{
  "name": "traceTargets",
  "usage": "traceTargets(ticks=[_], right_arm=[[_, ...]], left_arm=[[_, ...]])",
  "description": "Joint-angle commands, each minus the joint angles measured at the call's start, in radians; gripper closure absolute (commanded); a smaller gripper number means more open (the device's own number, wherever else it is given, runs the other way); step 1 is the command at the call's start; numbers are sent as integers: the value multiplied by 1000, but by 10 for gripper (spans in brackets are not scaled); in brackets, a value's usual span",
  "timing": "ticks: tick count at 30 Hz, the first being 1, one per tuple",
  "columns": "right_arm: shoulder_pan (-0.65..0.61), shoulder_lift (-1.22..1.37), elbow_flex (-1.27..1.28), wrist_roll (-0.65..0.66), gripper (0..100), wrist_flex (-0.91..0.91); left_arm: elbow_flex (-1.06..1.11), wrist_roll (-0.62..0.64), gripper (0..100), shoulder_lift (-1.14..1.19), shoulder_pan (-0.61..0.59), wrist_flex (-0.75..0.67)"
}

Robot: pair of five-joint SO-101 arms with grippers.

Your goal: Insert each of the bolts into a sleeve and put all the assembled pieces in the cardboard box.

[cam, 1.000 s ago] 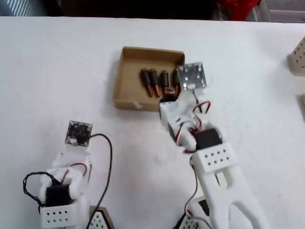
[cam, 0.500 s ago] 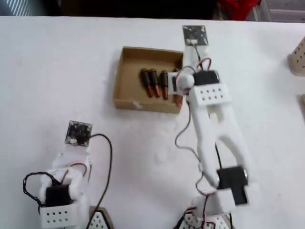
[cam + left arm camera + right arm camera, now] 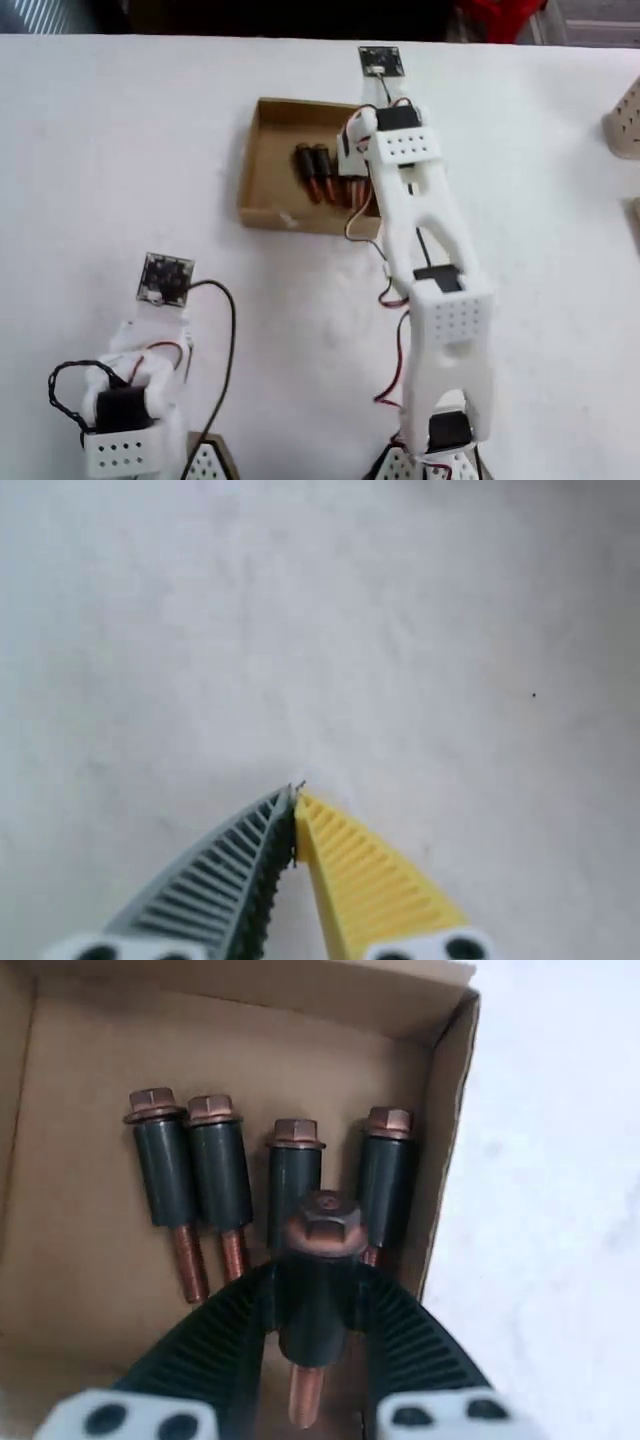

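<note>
The right arm's fingers (image 3: 225,1345) are gripping an assembled piece (image 3: 320,1260) over the cardboard box (image 3: 445,1110), where four finished pieces (image 3: 220,1170) are lying. It looks like the drop-off step, calling next for lowering and letting go. The left arm's fingers (image 3: 360,880) are sitting closed and empty above the table (image 3: 300,600).

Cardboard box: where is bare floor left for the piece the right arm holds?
Bare floor lies between the cardboard box's wall on the left arm's side and the nearest assembled piece. The opposite side is crowded: four pieces side by side.
</note>
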Motion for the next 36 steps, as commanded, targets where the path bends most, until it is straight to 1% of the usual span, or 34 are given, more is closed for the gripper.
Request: traceTargets(ticks=[1,11,14,18,20,21,23,28,31,34,36], right_arm=[[5,76,-199,8,981,8],[5,329,-522,14,972,107],[5,363,-594,14,889,139],[5,377,-677,6,707,242],[5,375,-713,6,632,286],[5,374,-732,6,607,303],[10,372,-776,6,590,328],[13,374,-921,6,613,469],[24,372,-1037,6,657,526],[50,335,-1028,12,767,526],[71,306,-1026,14,881,526]], left_arm=[[-3,9,976,-10,-1,8],[-3,8,976,-10,1,8],[-3,6,976,-10,1,8],[-3,6,976,-10,1,8],[-3,6,974,-10,1,8],[-3,6,974,-10,1,8],[-3,6,974,-10,1,8],[-3,5,973,-10,1,8],[-3,5,973,-10,2,8],[-3,5,973,-10,2,8],[-3,5,973,-10,2,8]])
